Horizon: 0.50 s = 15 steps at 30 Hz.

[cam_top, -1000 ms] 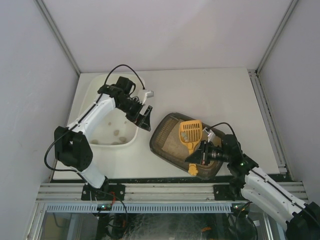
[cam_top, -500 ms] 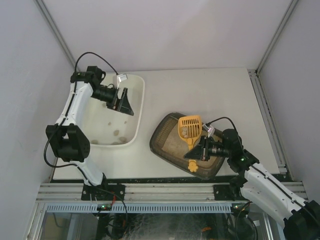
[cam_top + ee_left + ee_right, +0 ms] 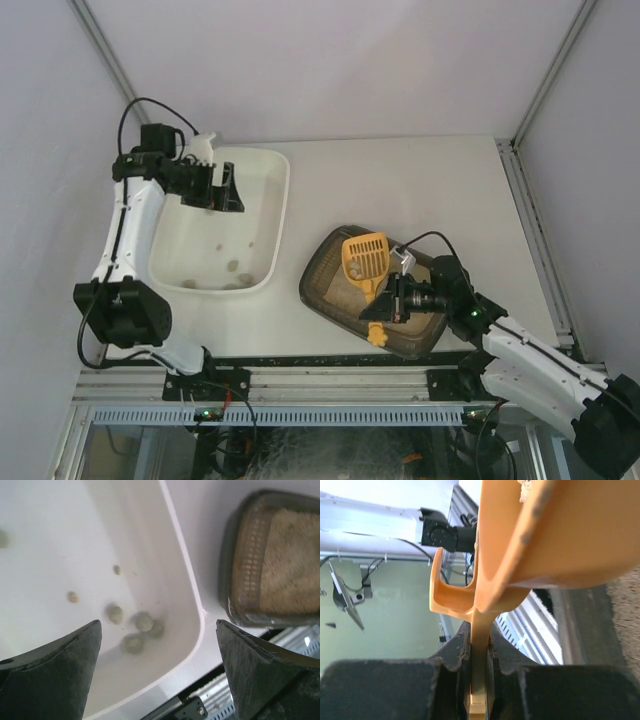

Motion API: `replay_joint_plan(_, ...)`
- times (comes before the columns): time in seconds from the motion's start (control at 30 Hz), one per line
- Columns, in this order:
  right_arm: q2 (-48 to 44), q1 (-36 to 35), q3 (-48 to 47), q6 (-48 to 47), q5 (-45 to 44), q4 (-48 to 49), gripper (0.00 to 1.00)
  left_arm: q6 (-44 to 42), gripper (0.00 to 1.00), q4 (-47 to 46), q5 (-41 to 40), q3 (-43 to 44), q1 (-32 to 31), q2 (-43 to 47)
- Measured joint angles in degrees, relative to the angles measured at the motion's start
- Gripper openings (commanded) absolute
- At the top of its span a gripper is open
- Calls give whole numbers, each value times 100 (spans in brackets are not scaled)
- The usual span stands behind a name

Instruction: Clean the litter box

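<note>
Right gripper clamped yellow scoop handle over the litter box, near table front; left gripper gaped above white tub. Tilting the scoop in transit could spill litter outside.

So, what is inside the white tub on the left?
The white tub holds a few small greyish clumps on its floor. The open left gripper above its far end covers some floor there.

Top external view: high behind the arm bases, looking steeply down on the whole white counter. Left wrist view: looking down, sharing the white plastic tub and dark grey-brown plastic litter box with it. Right wrist view: very near, along the orange plastic scoop.
</note>
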<state>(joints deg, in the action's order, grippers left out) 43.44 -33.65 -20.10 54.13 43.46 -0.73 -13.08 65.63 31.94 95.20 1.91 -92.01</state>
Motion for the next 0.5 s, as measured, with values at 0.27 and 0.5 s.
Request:
replay_joint_plan(0.27,1864,-393,-1137,74,85,863,0,481,98,-518,-463,61,848,640)
replay_joint_plan(0.5,4542,-866,-3810,-120,219,925,0,546,96,-437,-179,81,1904,509)
